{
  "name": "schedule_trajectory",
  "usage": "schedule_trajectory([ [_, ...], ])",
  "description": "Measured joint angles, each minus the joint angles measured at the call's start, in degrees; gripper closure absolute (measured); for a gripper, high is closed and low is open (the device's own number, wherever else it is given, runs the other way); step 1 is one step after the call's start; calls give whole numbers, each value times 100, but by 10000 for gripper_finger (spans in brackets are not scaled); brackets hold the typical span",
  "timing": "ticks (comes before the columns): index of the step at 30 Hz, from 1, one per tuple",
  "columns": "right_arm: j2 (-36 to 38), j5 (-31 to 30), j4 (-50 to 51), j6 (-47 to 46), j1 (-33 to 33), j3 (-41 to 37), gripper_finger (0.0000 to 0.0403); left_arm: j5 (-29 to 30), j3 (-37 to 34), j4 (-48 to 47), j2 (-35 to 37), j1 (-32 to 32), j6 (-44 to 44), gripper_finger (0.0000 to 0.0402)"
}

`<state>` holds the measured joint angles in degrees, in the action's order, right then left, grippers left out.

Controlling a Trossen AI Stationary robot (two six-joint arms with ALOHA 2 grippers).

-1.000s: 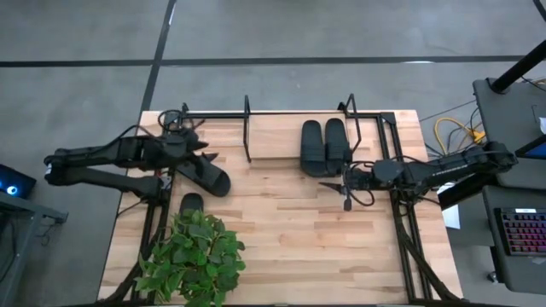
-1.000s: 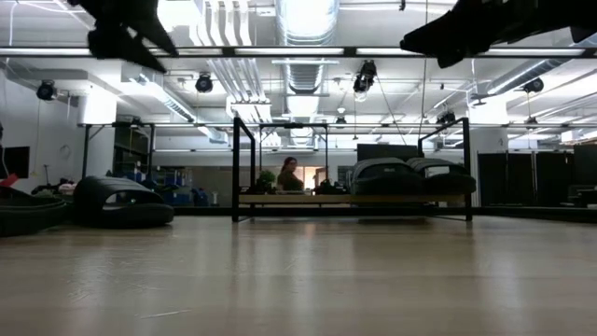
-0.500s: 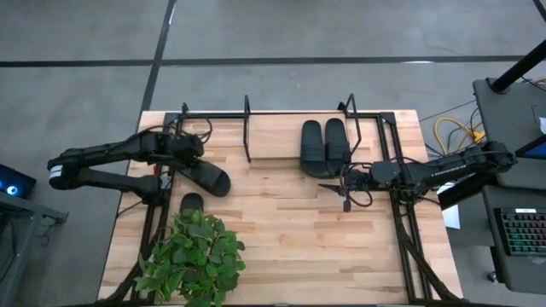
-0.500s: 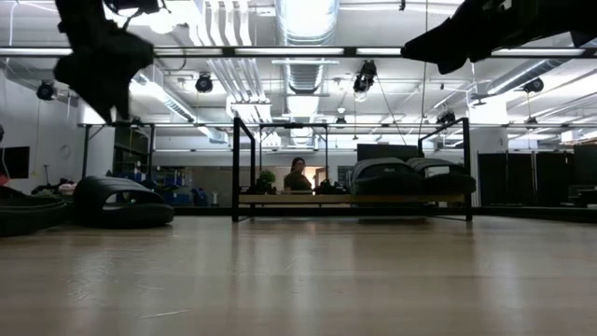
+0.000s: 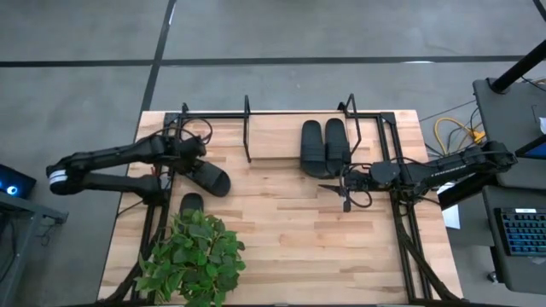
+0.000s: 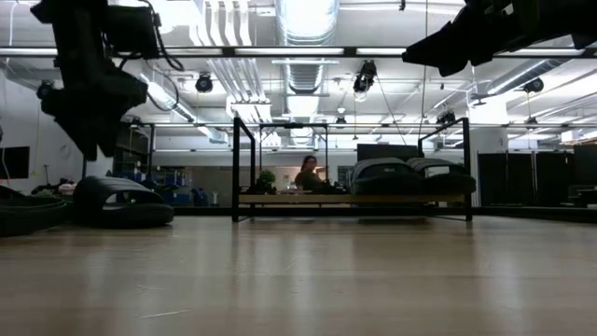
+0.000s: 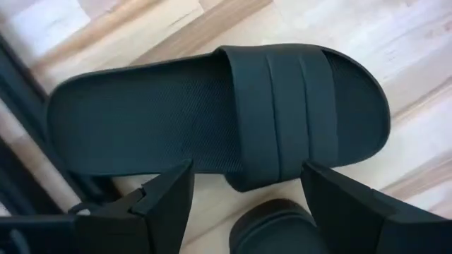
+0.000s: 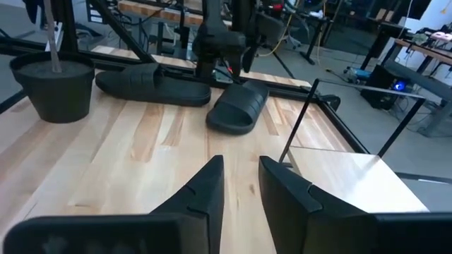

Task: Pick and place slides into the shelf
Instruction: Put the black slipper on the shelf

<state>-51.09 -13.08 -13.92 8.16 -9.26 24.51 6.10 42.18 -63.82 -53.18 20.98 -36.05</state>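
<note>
Shelf [image 5: 273, 128] work looks about half done: two slides [image 5: 322, 147] already sit side by side on its pale board, at the end nearer the right arm, and the rest of the board shows bare wood. Two more slides are off the shelf, on the bench [image 5: 281, 230] beyond its left upright loop. One [image 5: 205, 176] lies just outside that loop, angled away from the shelf; the other [image 5: 191, 203] lies farther from the shelf again, partly under the leaves of a potted plant [image 5: 192, 256].

The left gripper [image 5: 194, 153] hangs over the nearer loose slide, on the side away from the shelf's left loop. In the left wrist view its fingers [image 7: 166, 204] are spread wide with the slide [image 7: 219, 113] lying beyond them, and nothing sits between them, so it holds nothing. Judging by this, picking up that slide is the step in hand, and both loose slides remain to be carried to the open part of the board.

The right gripper [image 5: 334, 185] waits near the shelf's right loop, in front of the stored pair. In the right wrist view its fingers [image 8: 212, 187] stand only slightly apart with bare bench between them; it is empty.

The shelf holds the two slides and nothing else that shows.
</note>
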Motion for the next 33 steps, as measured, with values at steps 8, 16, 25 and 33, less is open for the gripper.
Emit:
schedule_trajectory([
  [8,0,2,0,-7,0,-9,321,-970,-541,971,164,633,393,157],
  [16,0,2,5,-17,0,-9,319,-1236,-783,1212,106,1039,535,157],
  [25,0,2,39,30,0,-9,328,-1767,-1221,1681,-201,1093,458,157],
  [33,0,2,38,48,0,-11,326,-2578,-1310,2483,-536,1094,370,202],
])
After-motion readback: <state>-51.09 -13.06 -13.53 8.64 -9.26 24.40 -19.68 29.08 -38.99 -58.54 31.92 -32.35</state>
